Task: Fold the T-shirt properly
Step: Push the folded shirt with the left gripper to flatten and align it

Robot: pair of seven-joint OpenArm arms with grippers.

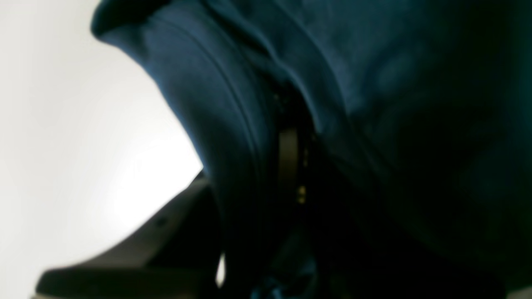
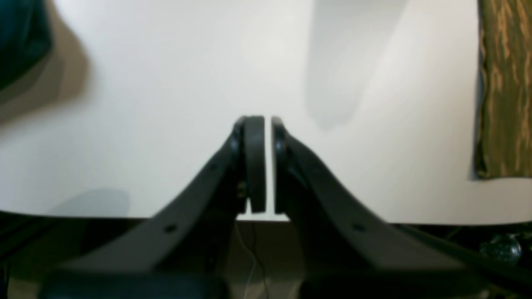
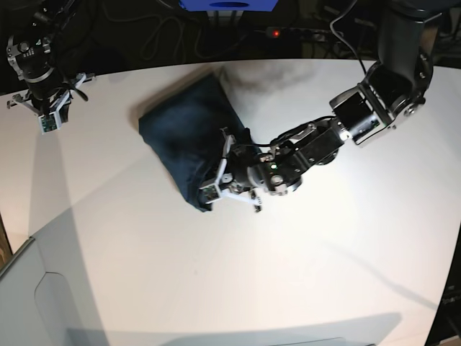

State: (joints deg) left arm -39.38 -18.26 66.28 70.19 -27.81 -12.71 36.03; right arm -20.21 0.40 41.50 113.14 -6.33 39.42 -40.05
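Note:
The dark navy T-shirt (image 3: pixel 184 137) lies as a bunched, partly folded bundle on the white table (image 3: pixel 324 259), left of centre. My left gripper (image 3: pixel 216 180) is at the bundle's near right edge, shut on a fold of the cloth. In the left wrist view the T-shirt (image 1: pixel 374 104) fills most of the frame, and a hemmed fold runs between the fingers (image 1: pixel 289 158) of the left gripper (image 1: pixel 245 174). My right gripper (image 3: pixel 49 119) hangs at the table's far left, away from the shirt. In its own view the right gripper (image 2: pixel 268 124) is shut and holds nothing, with a corner of the T-shirt (image 2: pixel 18 37) at the upper left.
Cables, a blue box (image 3: pixel 230 6) and a red light (image 3: pixel 276 32) sit behind the table's far edge. A grey panel (image 3: pixel 29 303) stands at the near left corner. An olive-brown patterned strip (image 2: pixel 503 91) shows on the table top in the right wrist view.

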